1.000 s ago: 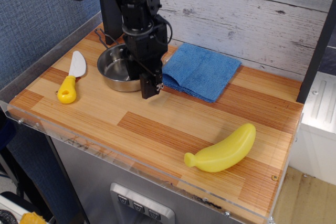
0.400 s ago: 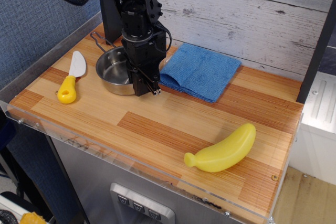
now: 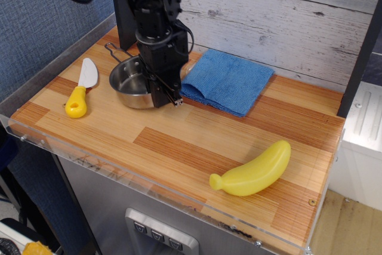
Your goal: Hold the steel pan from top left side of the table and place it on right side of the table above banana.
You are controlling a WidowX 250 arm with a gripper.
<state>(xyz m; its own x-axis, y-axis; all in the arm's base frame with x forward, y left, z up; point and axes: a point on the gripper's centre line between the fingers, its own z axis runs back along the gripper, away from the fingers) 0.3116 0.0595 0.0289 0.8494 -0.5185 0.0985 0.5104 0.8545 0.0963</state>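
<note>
The steel pan (image 3: 128, 79) sits at the back left of the table (image 3: 179, 143), its wire loop handle pointing toward the back left. My gripper (image 3: 165, 96) comes down from above onto the pan's right rim, with its fingers close together around the rim. It looks shut on it. The pan's right side is hidden behind the gripper. The banana (image 3: 253, 171) lies on the front right of the table, far from the gripper.
A yellow-handled toy knife (image 3: 80, 91) lies left of the pan. A folded blue cloth (image 3: 230, 80) lies right of the gripper at the back. A plank wall stands behind, and a black upright post is at the back left corner.
My gripper has shifted slightly left and up at the pan's right rim. The pan has stayed about where it was, and its handle still points to the back left.
</note>
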